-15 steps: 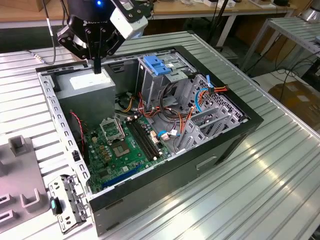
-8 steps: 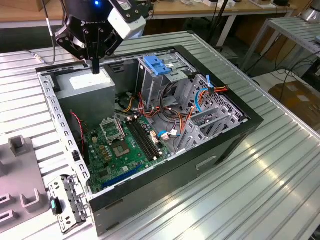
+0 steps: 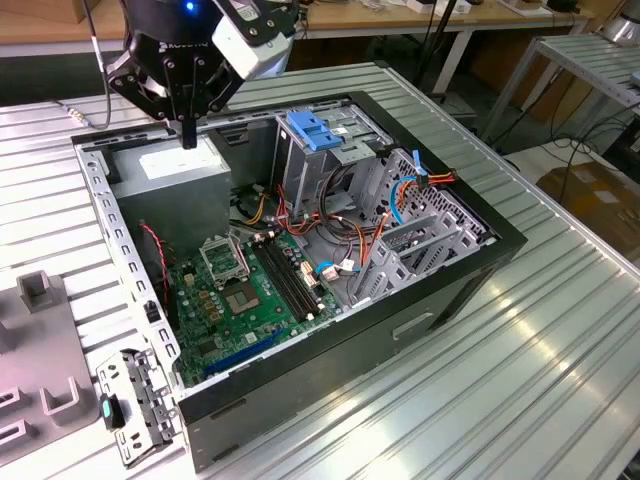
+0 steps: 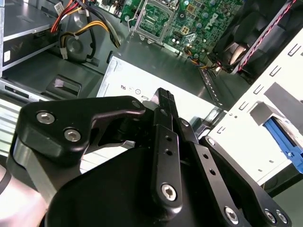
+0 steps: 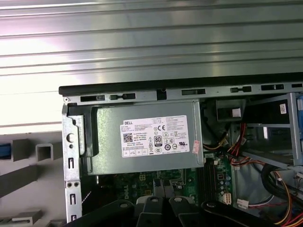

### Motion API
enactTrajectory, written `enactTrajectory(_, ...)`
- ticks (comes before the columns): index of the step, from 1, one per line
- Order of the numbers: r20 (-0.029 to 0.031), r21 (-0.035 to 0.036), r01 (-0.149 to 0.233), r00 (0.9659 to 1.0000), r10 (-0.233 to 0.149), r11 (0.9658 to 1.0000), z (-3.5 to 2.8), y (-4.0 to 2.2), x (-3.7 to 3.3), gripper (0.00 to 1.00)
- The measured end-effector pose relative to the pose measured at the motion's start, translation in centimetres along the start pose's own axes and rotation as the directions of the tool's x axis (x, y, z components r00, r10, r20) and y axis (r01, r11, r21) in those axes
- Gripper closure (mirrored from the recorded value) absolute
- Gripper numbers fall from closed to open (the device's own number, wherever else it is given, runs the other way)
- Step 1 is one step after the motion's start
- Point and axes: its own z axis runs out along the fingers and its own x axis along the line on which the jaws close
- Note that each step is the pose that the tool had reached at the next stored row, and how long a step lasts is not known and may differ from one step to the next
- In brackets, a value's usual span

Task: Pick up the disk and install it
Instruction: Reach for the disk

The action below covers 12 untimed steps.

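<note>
My black gripper [image 3: 188, 128] hangs over the back left corner of the open computer case [image 3: 420, 330], just above the grey power supply [image 3: 185, 170]. Its fingers are pressed together with nothing between them, as the second wrist view also shows at the gripper [image 4: 163, 94]. The disk appears as a bright blue carrier edge [image 4: 284, 142] set in a slot of the pale fixture outside the case wall. The same disk is a blue sliver [image 5: 4, 150] in the first wrist view. The gripper is apart from it, over the power supply [image 5: 147, 137].
A lighter blue ribbed latch [image 3: 313, 128] tops the metal drive cage [image 3: 330, 170]. The green motherboard [image 3: 235, 285] and red and orange cables [image 3: 350, 240] fill the case floor. A grey fixture [image 3: 40, 350] and a metal bracket [image 3: 140, 405] lie at the exterior view's left.
</note>
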Motion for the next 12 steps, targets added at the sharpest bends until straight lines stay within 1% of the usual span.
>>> enactTrajectory(12,0.0000,0.0000,0.000,1.0000,0.000,1.0000,0.01,-0.03,0.37,0.89)
